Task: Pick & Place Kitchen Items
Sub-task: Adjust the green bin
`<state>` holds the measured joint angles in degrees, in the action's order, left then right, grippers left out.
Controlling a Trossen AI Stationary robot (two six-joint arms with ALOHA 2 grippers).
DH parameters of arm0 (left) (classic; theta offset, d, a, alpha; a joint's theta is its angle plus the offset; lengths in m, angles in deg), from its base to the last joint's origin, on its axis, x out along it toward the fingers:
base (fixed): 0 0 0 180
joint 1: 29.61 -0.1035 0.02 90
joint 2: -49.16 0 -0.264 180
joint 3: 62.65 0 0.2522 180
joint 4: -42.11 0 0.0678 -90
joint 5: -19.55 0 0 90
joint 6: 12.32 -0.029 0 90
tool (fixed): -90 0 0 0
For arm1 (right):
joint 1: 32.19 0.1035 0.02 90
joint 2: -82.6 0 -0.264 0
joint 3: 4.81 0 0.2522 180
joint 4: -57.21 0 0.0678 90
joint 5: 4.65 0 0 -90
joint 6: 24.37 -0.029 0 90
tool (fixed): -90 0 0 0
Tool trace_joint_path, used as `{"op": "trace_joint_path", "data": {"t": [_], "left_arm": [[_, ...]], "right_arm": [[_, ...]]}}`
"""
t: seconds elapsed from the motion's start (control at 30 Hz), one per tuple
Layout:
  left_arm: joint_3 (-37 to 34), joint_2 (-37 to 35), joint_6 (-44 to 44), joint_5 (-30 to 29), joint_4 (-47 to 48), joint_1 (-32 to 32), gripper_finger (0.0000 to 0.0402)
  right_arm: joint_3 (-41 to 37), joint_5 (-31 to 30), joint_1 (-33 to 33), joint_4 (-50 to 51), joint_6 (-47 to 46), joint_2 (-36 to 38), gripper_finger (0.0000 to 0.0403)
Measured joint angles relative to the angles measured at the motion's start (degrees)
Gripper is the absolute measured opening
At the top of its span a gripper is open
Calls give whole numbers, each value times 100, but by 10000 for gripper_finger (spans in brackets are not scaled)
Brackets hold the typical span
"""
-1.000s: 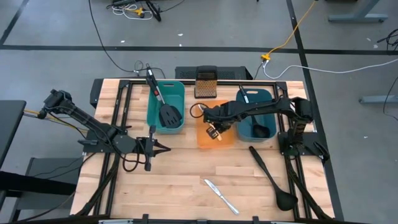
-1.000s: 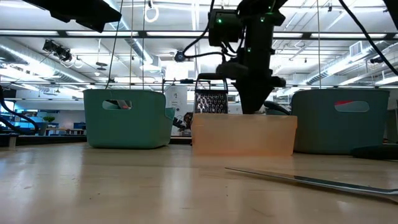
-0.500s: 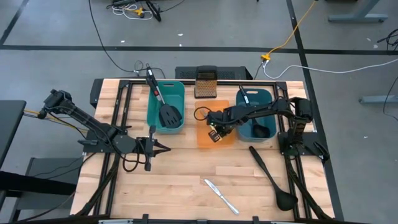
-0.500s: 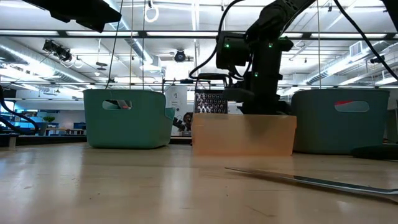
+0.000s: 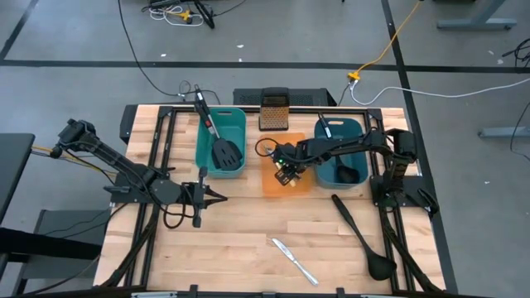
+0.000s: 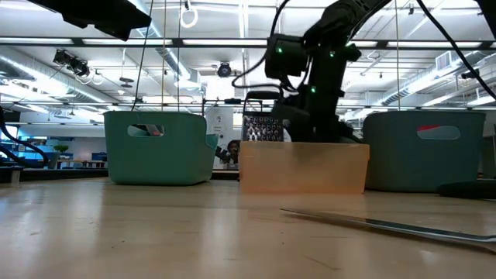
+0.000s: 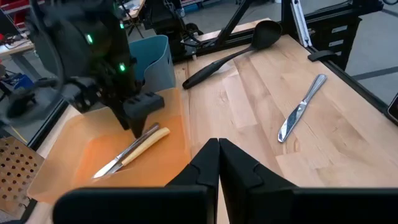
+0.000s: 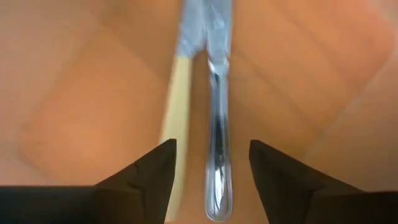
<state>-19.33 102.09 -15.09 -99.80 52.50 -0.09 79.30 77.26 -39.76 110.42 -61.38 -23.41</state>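
Observation:
My right gripper [image 8: 212, 146] hangs open low inside the orange bin [image 5: 272, 187]. A slim silver knife [image 8: 217, 149] lies flat on the bin floor between its fingers, with a yellow-handled knife [image 8: 178, 106] lying alongside it. Whether the fingers touch the silver knife does not show. The left wrist view shows both knives [image 7: 134, 148] under that gripper [image 7: 140, 116]. Another silver knife [image 5: 294, 261] and a black ladle [image 5: 363, 236] lie flat on the table. My left gripper [image 5: 219, 197] waits shut over the table's left half, holding nothing.
A teal bin [image 5: 207, 147] holds a black slotted spatula [image 5: 225, 152] whose handle leans over the far rim. A second teal bin [image 5: 335, 132] on the right holds dark utensils. A metal box grater [image 5: 274, 110] stands behind the orange bin. Bare wood lies toward the near edge.
My right gripper has gone down into the orange bin and has opened, letting go of the silver knife, which now lies on the bin floor beside the yellow-handled one.

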Motion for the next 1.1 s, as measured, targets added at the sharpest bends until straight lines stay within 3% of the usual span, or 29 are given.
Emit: {"op": "trace_joint_path", "data": {"t": [0.07, 0.17, 0.23, 0.33, 0.57, 0.7, 0.83, 0.93, 1.1], "left_arm": [[0, 0, 31, 0, 5, 0, 17], [0, 1, 40, 0, 16, 0, 15], [0, 1, 61, 0, 52, 0, 14], [0, 1, 211, -90, 199, 0, 14], [-2, 3, 359, -543, 399, 0, 14], [-2, 3, 540, -829, 401, 0, 14], [62, 1, 994, -1515, 667, -56, 14], [420, 10, 1226, -1290, 1471, -300, 14], [1464, 327, 1762, -583, 3178, -968, 15]], "right_arm": [[107, -94, 54, 9, 266, 113, 210], [180, -709, 307, -95, 819, 469, 199], [129, -1231, 606, -313, 1366, 828, 184], [-207, -1490, 1107, -1045, 2290, 1524, 146], [-2070, -702, 1898, -3596, 3507, 3670, 12], [-3511, -377, 2221, -5337, 3646, 4907, 23], [-4811, -936, 2592, -6899, 3545, 5744, 11], [-5370, -1340, 2830, -7596, 3553, 5947, 7], [-5519, -1438, 2878, -7447, 3409, 5965, 11]]}}
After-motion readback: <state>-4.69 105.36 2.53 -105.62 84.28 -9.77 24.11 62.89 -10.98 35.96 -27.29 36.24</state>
